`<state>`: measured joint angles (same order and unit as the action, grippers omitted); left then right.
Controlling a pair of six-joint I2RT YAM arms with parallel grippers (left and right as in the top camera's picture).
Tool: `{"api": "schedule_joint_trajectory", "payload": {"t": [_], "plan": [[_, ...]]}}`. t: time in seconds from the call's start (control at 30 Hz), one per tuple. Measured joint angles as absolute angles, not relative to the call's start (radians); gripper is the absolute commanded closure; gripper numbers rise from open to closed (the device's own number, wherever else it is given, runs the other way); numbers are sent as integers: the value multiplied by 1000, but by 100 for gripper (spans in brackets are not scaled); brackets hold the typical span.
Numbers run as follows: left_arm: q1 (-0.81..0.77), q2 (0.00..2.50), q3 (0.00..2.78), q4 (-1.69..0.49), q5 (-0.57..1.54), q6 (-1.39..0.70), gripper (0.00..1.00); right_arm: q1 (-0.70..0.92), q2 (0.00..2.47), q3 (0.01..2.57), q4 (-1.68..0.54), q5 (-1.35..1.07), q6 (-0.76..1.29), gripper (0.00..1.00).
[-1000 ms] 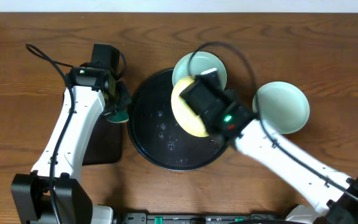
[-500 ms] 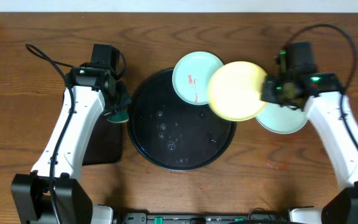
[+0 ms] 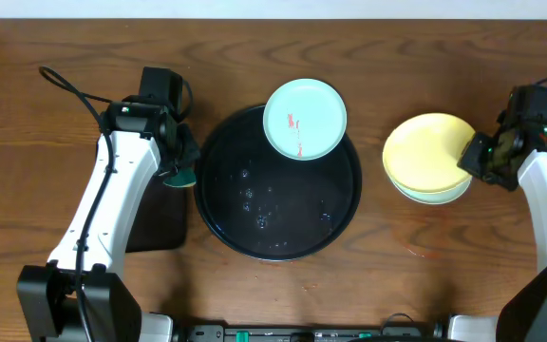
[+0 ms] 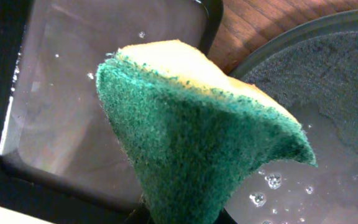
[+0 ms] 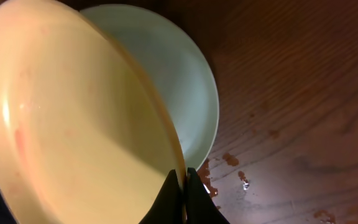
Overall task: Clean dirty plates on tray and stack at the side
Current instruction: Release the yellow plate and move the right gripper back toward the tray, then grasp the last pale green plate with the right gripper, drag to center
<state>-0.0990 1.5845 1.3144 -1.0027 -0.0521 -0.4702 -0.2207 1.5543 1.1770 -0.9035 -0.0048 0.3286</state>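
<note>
Two plates at the side: the yellow plate now sits over the clean mint plate near the right edge of the table. A second ago it was held tilted above the tray; half a second ago it was in the air between tray and stack.
Right hand: the right hand is pinched shut on the yellow plate's right rim. The wrist view shows the yellow plate tilted, with its gripped edge raised over the mint plate. It has not been let go.
Round black tray: the round black tray lies mid-table, wet and beaded with droplets. Its middle is bare now that the yellow plate has gone.
Smeared mint plate: the smeared mint plate overlaps the tray's rim on the side toward the table's far edge. It carries a red-orange streak and has not moved.
Left hand: the left hand is unmoved and clamped on the green-and-yellow sponge. It hangs by the tray's left rim, over the rectangular tray.
Meaning for the task: by my reading the second of three plates has been delivered. What remains is to lower and release it, then wipe and stack the smeared one.
Caution: a faint pinkish tinge shows inside the yellow plate, and red-orange spots mark the table beside the stack.
</note>
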Motion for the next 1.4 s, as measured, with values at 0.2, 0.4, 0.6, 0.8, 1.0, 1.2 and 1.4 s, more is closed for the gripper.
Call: {"api": "schedule_joint_trajectory", "payload": {"t": [0.2,0.4,0.6,0.8,1.0,1.2,1.4], "plan": [[-99,1584,1314,-1003,-52,-470,92,-220,1627,1168,-877,52,329,99],[-99,1584,1314,-1003,-52,-470,93,-224,1703,1166,-870,102,345,82],[-99,1584,1314,-1002,-52,-470,93,-228,1708,1164,-865,109,357,43],[-99,1584,1314,-1002,-52,-470,92,-227,1708,1201,-886,-2,328,40],[-99,1584,1314,-1002,-52,-470,93,-170,1708,1347,-822,-185,260,37],[-99,1584,1314,-1002,-52,-470,93,51,1742,1465,-722,-233,229,36],[-99,1584,1314,-1002,-52,-470,93,192,1950,1684,-743,-233,175,36]]}}
